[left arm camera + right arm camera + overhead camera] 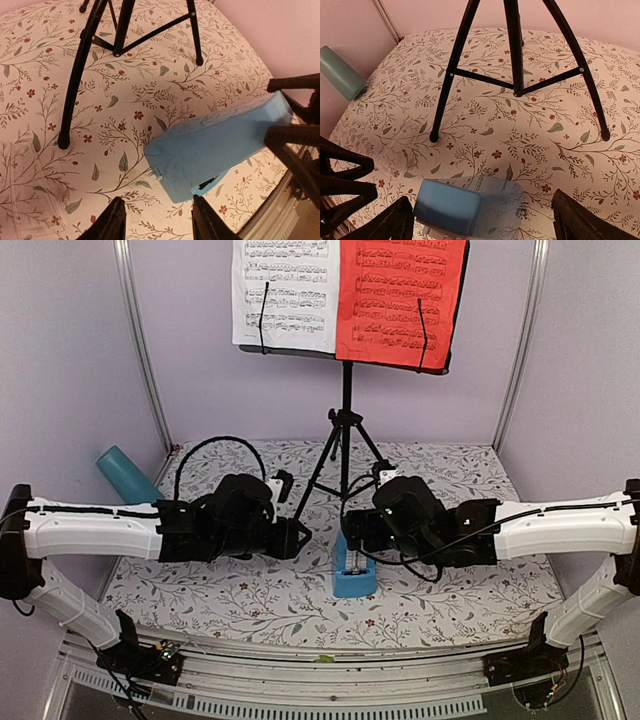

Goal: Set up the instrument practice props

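Two pincers flank the small blue metronome (355,575) at lower centre of the top view: my left gripper (157,202) has its fingers part spread on nothing, and my right gripper (480,200) gapes wide around the casing, apparently clear of it. With the white sheet (285,290) and red sheet (400,295) on the music stand (346,410) at upper centre, I judge that the metronome is already in place; next, my right gripper must close at its top. The stand's top is cut off by the frame, and the metronome stands upright.
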